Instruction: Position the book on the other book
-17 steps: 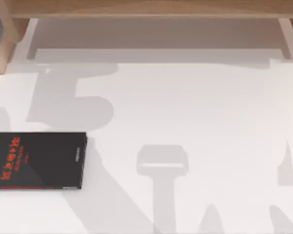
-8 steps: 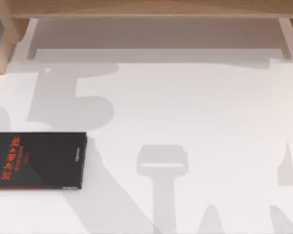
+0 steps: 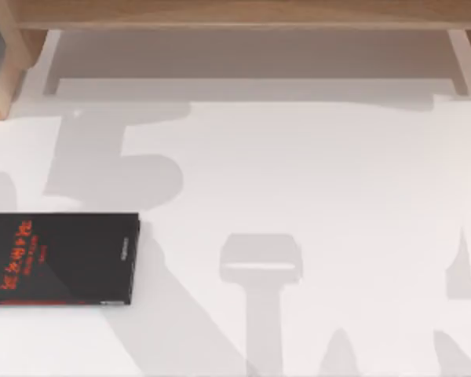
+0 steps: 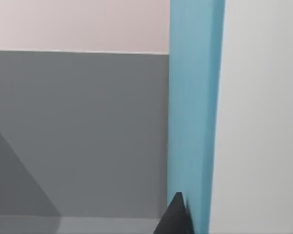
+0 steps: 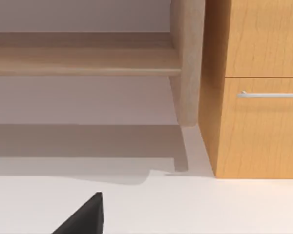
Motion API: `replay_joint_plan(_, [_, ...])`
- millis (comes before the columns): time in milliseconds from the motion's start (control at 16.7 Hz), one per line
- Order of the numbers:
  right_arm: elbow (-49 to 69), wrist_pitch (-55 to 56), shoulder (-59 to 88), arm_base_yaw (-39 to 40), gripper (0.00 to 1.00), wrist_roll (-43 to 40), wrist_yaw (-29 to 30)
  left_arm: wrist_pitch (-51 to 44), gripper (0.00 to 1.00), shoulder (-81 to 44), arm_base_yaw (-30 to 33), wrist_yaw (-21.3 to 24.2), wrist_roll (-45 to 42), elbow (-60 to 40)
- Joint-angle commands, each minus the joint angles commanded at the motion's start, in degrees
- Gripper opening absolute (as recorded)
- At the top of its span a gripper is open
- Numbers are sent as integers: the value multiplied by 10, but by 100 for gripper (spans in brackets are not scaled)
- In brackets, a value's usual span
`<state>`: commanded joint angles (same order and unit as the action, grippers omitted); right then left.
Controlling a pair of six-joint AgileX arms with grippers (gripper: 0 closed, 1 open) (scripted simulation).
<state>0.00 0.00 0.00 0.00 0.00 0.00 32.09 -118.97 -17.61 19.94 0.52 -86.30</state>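
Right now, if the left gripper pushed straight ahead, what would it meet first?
Probably the upright teal-blue book: its face stands just ahead of the left gripper, a dark tip low in the left wrist view. Depth is unclear.

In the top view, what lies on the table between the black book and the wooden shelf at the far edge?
Nothing but shadow: in the top view, bare white table runs from the black book to the wooden shelf.

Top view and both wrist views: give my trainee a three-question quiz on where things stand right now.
1. True or false: the teal-blue book already lies on the black book.
2. The black book lies toward which side of the table? A) left B) right
3. Fill in: the lettering on the black book's cover is ___.

Key: 1 false; 2 A; 3 red
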Motion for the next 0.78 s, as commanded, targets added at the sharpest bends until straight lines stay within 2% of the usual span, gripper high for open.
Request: replay_joint_plan(780, [0, 0, 0, 0, 100, 0, 0, -11, 0, 28, -6, 4, -1, 16])
